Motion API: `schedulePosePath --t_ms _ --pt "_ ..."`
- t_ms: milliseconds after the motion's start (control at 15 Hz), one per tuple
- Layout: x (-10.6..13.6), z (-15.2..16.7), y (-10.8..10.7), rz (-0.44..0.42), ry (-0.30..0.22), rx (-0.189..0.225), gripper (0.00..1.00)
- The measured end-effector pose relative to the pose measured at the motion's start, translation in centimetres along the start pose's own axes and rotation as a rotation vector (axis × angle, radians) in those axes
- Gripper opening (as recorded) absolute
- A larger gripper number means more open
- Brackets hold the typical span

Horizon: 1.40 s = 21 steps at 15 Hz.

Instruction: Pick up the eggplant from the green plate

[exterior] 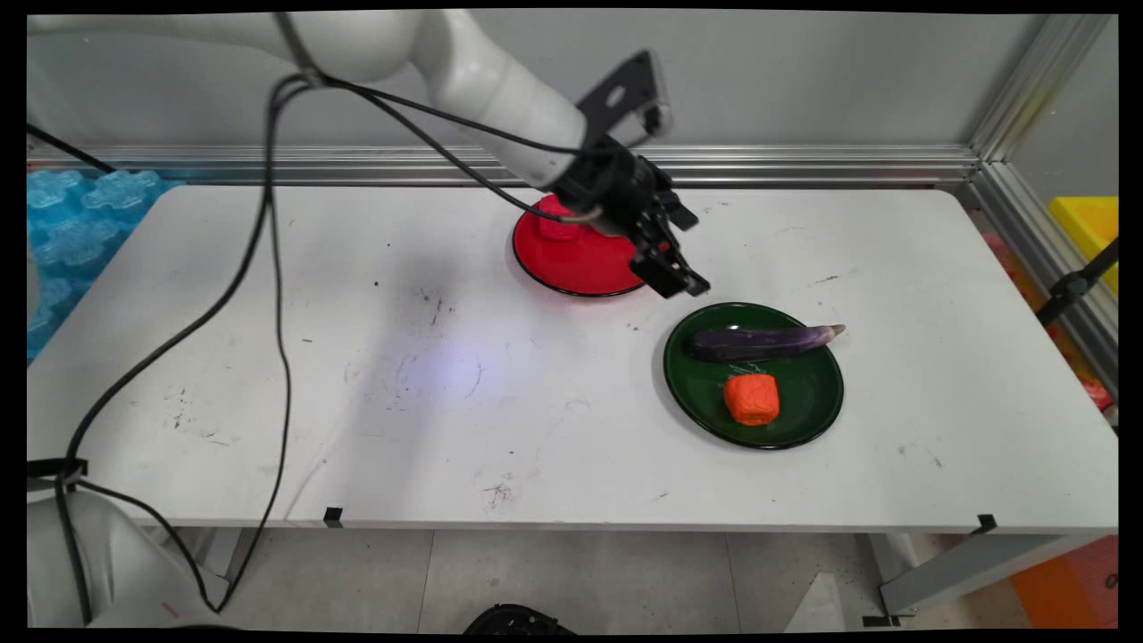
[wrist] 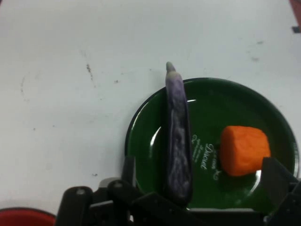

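Green and glossy, the round plate (exterior: 808,406) lies right of the worktop's (exterior: 357,375) middle and carries two things: a long purple aubergine (exterior: 763,341) across its far part, and a blunt orange block (exterior: 751,398) nearer the front, apart from it. The aubergine's pale stem tip pokes past the plate's rim to the right.

The black hand (exterior: 674,272) hangs above the worktop between this plate and a red plate (exterior: 571,259) behind it, just off the green rim and touching nothing. The hand view shows its state: the fingers (wrist: 277,181) stand wide apart, with the aubergine (wrist: 178,141) and the block (wrist: 244,149) both lying in the span between them. That view also shows pale lettering on the green plate (wrist: 211,103) between the two foods, too small to read in the main view, and a sliver of the red plate (wrist: 23,217) at its lower left corner.

The main view alone shows a red lump (exterior: 558,221) on the red plate, partly hidden by the arm, and black cables (exterior: 268,268) drooping over the worktop's left half.

Bare, scuffed white surface lies open to the left and front of the green plate, and a wide strip runs to the right edge. Metal rails (exterior: 804,165) line the back and right sides.
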Motion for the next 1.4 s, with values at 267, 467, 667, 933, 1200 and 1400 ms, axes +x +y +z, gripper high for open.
schedulePosePath --t_ms 267,467,667,933,1200,1400 --pt "0.8 4.6 -0.4 0.025 -0.049 0.000 1.00" --pt "1.0 7.5 -0.7 0.041 -0.084 -0.005 1.00" --pt "1.1 9.9 -1.0 0.053 -0.120 -0.011 1.00" --pt "1.0 12.7 -1.2 0.059 -0.164 -0.022 1.00" --pt "0.8 14.9 -1.2 0.058 -0.201 -0.039 1.00" --pt "0.8 16.3 -1.3 0.057 -0.218 -0.050 1.00"
